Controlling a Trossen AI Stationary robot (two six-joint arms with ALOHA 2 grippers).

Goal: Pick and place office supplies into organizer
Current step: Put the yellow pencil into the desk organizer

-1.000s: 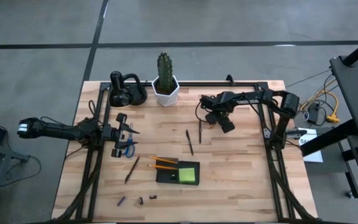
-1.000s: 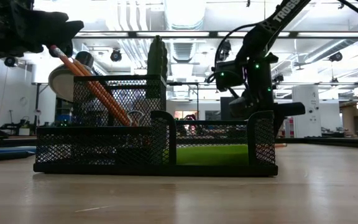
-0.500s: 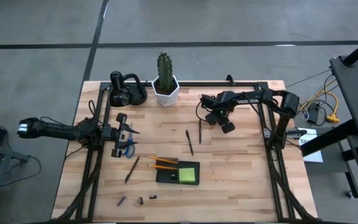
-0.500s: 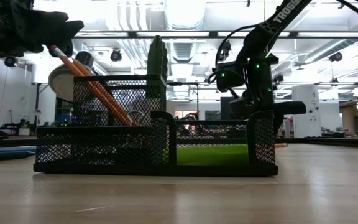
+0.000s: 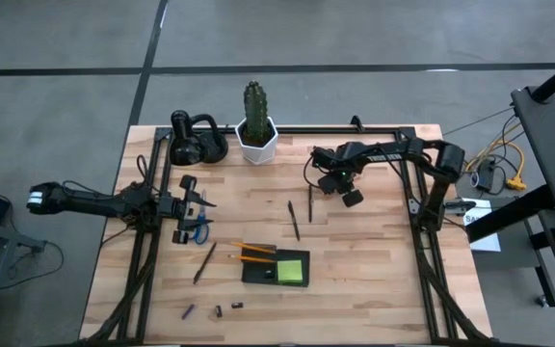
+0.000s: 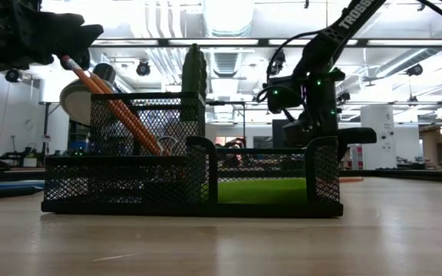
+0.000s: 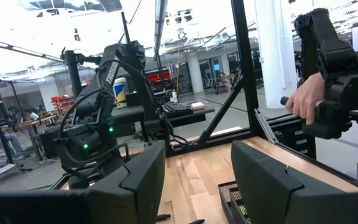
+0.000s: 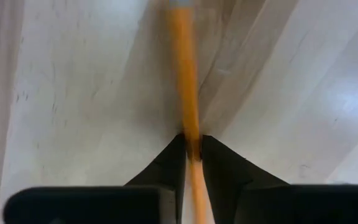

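The pencil (image 8: pixel 185 74), light, stiff and slick, is pinched in the right jaws (image 8: pixel 192 148) above the table (image 5: pixel 374 280), far from the organizer (image 5: pixel 276 267); gripped near the middle, it may pivot. The left jaws (image 7: pixel 197 180) wait partly open above the scissors (image 5: pixel 198 229).

The black mesh organizer (image 5: pixel 276 268) sits near the worktop's front, a lime-green sticky-note pad (image 5: pixel 292 269) in its right compartment and two orange pencils (image 5: pixel 254 254) leaning out leftward. Two dark pens (image 5: pixel 295 220) lie behind it, another (image 5: pixel 204 262) to its left. Blue-handled scissors (image 5: pixel 198 227) lie farther left. Small dark clips (image 5: pixel 217 310) lie at the front. One orange pencil (image 8: pixel 185 93) is pinched in the right tool (image 8: pixel 192 146).
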